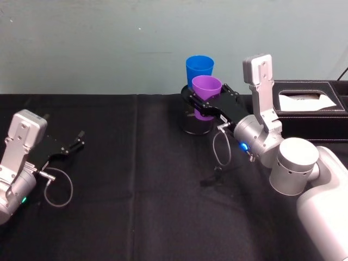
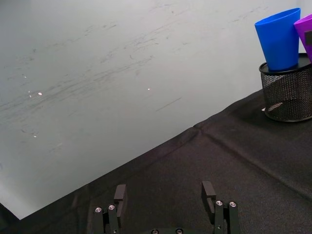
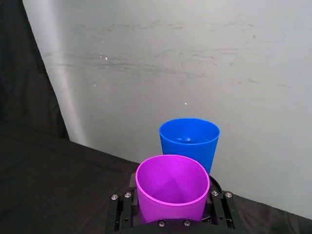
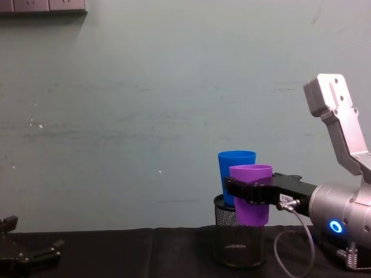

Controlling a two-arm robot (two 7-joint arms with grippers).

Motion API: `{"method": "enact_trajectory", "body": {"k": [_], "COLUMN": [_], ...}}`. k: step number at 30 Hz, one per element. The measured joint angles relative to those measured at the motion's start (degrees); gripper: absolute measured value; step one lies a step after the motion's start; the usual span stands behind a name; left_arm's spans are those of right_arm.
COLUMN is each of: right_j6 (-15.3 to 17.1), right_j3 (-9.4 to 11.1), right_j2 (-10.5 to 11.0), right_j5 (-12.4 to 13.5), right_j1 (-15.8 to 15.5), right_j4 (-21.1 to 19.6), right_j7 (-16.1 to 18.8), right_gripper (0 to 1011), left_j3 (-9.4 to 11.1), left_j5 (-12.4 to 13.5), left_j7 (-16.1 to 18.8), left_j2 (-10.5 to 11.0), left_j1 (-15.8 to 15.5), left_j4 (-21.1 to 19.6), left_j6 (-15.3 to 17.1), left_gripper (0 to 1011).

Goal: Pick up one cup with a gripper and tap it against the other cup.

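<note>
**Purple Cup Lifted, Tap Against Blue Cup Pending**

We are recording the right gripper [image 1: 206,101] clamping its two black fingers on either side of the purple cup [image 1: 206,87], which it is holding upright and clear of the table, at upper centre of the head view. The blue cup [image 1: 199,67] is standing directly behind it, seated on top of the black mesh holder [image 1: 196,126]. In the right wrist view the two rims are sitting just beside each other. We cannot confirm contact from any view.

We are judging the pick-up as complete and the tap as the step in hand. The next move is calling for a short, gentle push of the purple cup toward the blue wall, keeping it level.

The mesh holder's rim is lying just behind the held cup and may be struck first. The blue cup is resting loosely and could tip. A tissue box [image 1: 310,103] is sitting at the right edge, behind the arm. The left gripper [image 1: 76,140] is hovering at lower left above the black cloth [image 1: 136,190], fingers apart, idle.
</note>
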Motion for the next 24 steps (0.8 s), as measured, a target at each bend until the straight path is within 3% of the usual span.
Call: {"method": "enact_trajectory", "body": {"k": [24], "right_j6": [-0.04], "right_j3": [0.44], "right_j2": [-0.48], "right_j5": [-0.68], "right_j1": [0.37], "right_j4": [0.27], "right_j7": [-0.01], "right_gripper": [724], "left_j3": [0.0], "left_j5": [0.0], "left_j7": [0.0], "left_j2": [0.0], "left_j1": [0.0], "left_j4": [0.0], "left_j6": [0.0], "left_gripper": [1000]}}
